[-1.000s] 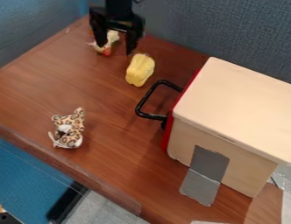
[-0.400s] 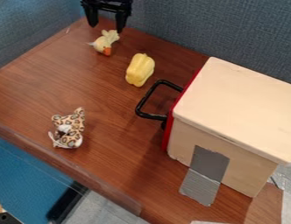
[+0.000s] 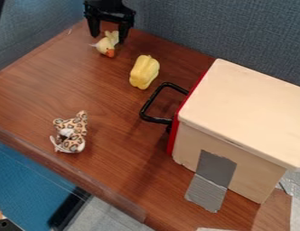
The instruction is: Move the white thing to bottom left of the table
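The counter (image 3: 31, 90) has a reddish-brown wood-grain top, with darker streaks running through it and a soft, pale sheen toward its left side. A raised brown rim (image 3: 110, 203) follows its lower-left edge on a slant. Behind the far edge stands a blue-grey wall panel (image 3: 218, 27) with a woven, fabric-like texture; a second, bluer panel (image 3: 31, 31) borders the upper-left edge, and the two meet near the counter's far corner. Beyond the rim, at lower left, lies a flat blue surface (image 3: 22, 185), then a black strip (image 3: 67, 210) set at an angle, and beside that, light-grey speckled flooring (image 3: 110, 219).
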Robot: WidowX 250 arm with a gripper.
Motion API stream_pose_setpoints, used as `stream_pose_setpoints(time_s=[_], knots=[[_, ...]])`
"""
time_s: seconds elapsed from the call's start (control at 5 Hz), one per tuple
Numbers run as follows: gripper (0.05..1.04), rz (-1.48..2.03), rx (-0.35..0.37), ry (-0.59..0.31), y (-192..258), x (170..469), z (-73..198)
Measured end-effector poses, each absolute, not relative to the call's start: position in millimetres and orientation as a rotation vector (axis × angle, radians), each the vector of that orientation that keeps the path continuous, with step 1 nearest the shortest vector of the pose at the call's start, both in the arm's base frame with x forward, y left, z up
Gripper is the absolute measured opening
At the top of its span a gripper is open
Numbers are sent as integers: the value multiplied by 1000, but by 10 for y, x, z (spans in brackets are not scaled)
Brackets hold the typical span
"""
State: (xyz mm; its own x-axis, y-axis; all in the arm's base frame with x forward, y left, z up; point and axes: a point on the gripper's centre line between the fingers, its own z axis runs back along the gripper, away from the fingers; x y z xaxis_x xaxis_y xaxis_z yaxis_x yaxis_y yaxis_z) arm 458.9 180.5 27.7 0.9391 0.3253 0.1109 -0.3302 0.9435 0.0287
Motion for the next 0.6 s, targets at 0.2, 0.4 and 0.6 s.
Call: stream_pose_setpoints(time_s=[0.2,0.4,0.6], knots=[[948,332,44,-59,1713,4610,76],[682,335,53,-41,1688,4641,41],[499,330,48,-62,1659,4619,24]])
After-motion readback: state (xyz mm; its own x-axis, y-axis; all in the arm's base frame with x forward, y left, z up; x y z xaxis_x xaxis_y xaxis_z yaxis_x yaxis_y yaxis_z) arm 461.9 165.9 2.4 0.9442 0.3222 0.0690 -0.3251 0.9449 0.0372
